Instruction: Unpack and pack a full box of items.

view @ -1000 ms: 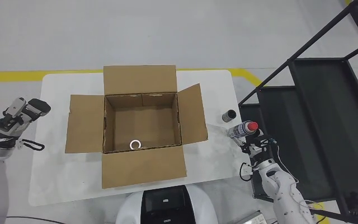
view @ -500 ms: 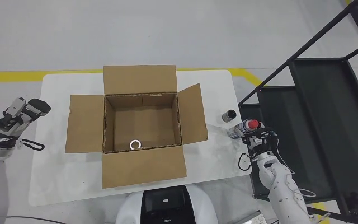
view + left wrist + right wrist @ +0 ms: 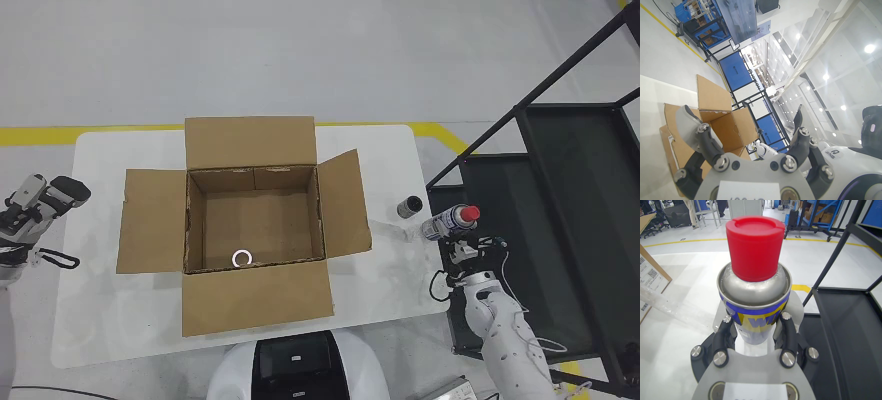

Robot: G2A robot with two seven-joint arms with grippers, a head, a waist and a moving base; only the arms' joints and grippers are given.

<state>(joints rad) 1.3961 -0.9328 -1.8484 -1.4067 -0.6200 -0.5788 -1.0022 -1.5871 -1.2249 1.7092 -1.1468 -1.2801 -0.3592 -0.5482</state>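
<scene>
box: cardboard box (image 3: pixel 255 225), all four flaps folded out, sits mid-surface (image 3: pixel 110 320); also shows past the left fingers (image 3: pixel 725 130)
box contents: one small white ring (image 3: pixel 241 258) on the floor, close to the wall nearest the robot
spray can: red cap, blue/yellow label (image 3: pixel 753 289); in the top view it hangs at the surface's right edge (image 3: pixel 450 220), tilted, cap pointing away from the box toward the rack
right end effector: (image 3: pixel 757 321) clamped on the spray can's body below the shoulder, one pad on each side; in the top view it sits just robot-side of the can (image 3: pixel 458 243)
left end effector: (image 3: pixel 742 115) jaws spread wide, nothing between them; parked off the surface's left edge (image 3: pixel 48 195), well apart from the box
small dark cylinder: (image 3: pixel 408 207) stands upright on the surface between the box's right flap and the spray can, near the can, can't tell if touching
rack: black metal rack (image 3: pixel 560 200) just beyond the surface's right side
</scene>
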